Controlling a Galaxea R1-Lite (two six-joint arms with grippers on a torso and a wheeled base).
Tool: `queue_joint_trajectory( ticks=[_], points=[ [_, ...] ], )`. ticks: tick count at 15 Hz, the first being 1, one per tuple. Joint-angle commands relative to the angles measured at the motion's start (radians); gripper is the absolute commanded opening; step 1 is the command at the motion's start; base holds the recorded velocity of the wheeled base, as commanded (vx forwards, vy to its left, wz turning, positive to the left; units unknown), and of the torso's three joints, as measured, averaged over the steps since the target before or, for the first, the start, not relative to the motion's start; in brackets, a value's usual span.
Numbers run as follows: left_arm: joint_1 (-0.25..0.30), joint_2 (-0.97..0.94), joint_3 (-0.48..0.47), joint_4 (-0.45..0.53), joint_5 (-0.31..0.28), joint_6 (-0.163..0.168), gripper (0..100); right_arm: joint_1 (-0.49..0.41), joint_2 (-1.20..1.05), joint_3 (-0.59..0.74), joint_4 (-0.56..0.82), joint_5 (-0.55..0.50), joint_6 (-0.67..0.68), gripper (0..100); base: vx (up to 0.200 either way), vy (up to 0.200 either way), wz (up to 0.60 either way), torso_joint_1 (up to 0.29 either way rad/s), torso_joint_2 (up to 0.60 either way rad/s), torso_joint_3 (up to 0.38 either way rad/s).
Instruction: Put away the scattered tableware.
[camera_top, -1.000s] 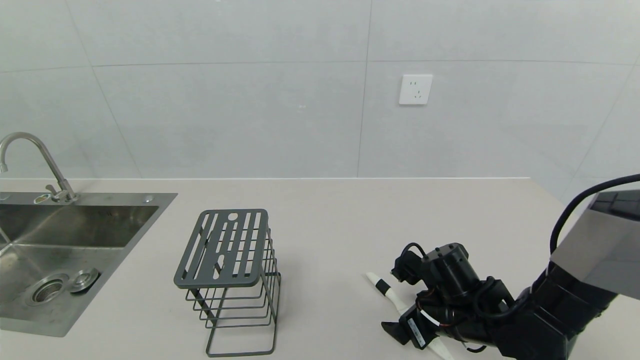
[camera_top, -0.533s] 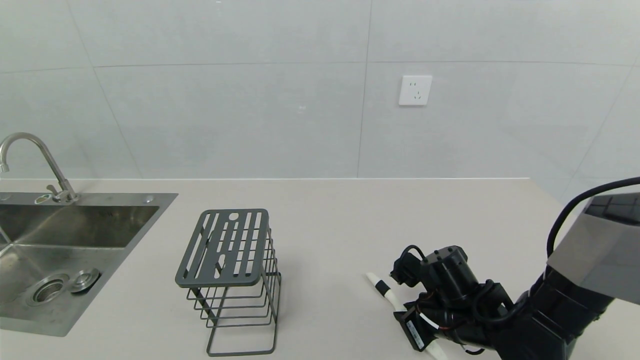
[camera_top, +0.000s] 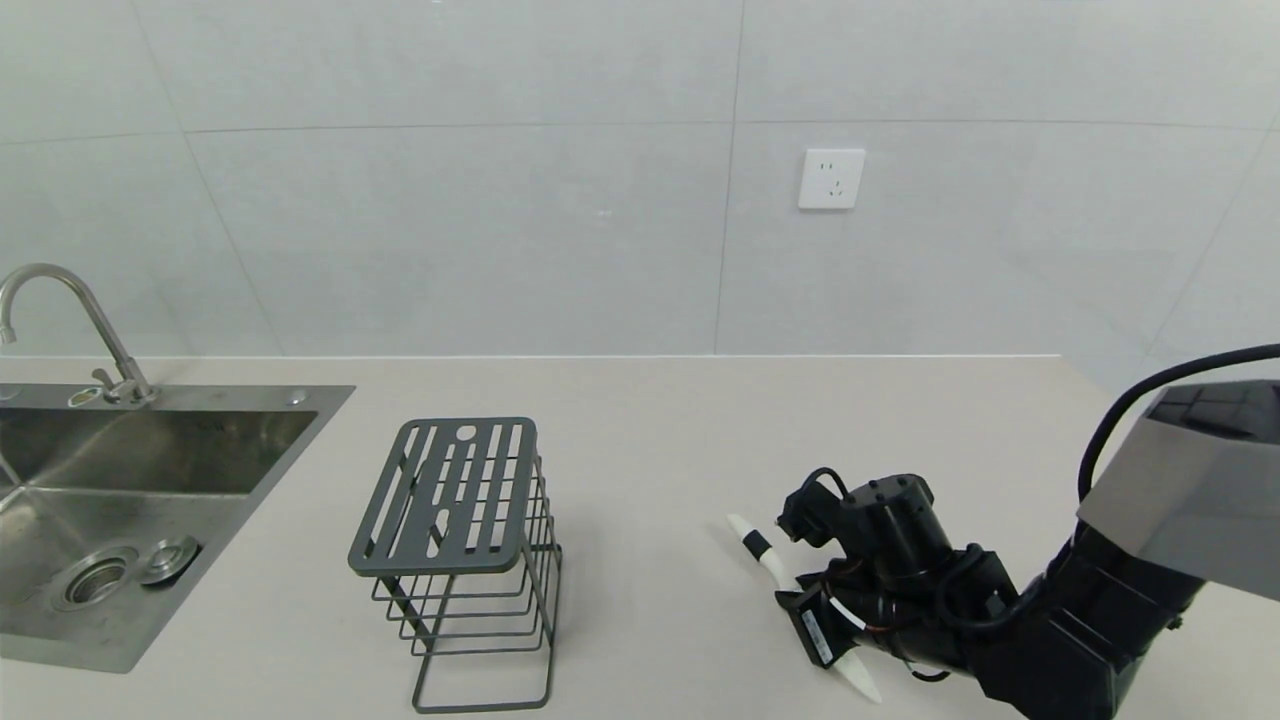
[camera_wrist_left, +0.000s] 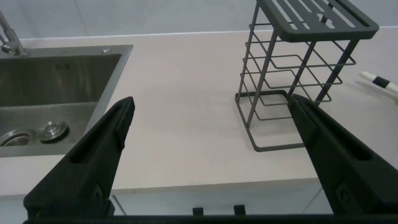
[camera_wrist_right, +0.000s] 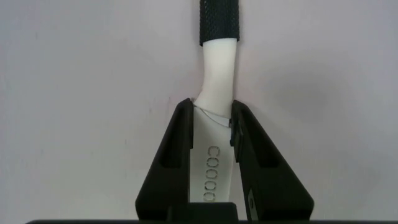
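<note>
I have the right gripper (camera_top: 812, 628) pinched on the white utensil (camera_top: 757, 545). The right wrist view shows both fingers pressed against its flat white part, just short of the black textured band. It looks like a knife with a pointed end, though I can't be sure. It lies at a slant well to the right of the slotted wire rack (camera_top: 445, 495), low over the counter (camera_top: 650, 440). I can't tell whether it has cleared the surface.

I judge this to be the pick-up step, with the grasp made and the carry not yet begun. Next I need to lift the utensil, bring it across to above the rack's top plate, tip it so the pointed end faces down, and line it up with one of the narrow slots before letting go.

My left gripper (camera_wrist_left: 211, 155) is spread wide and holds nothing. It hangs on the near side of the rack, back from it.
</note>
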Motion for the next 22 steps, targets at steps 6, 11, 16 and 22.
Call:
queue_joint_trajectory(
  ticks=[6, 11, 16, 22],
  points=[
    [0.000, 0.001, 0.000, -0.001, 0.000, 0.004, 100, -0.001, -0.095, -0.002, -0.016, 0.005, -0.005, 0, 0.000, 0.000, 0.00, 0.000, 0.00, 0.000],
    [0.000, 0.001, 0.000, -0.002, -0.009, 0.029, 100, -0.065, -0.228, -0.035, -0.050, 0.234, -0.191, 0, 0.000, 0.000, 0.00, 0.000, 0.00, 0.000],
    [0.000, 0.001, 0.000, -0.002, -0.014, 0.031, 100, -0.051, -0.288, -0.143, 0.090, 0.315, -0.393, 0, 0.000, 0.000, 0.00, 0.000, 0.00, 0.000],
    [0.000, 0.001, 0.000, -0.004, -0.012, 0.020, 100, -0.048, -0.322, -0.156, 0.169, 0.396, -0.617, 0, 0.000, 0.000, 0.00, 0.000, 0.00, 0.000]
  ],
)
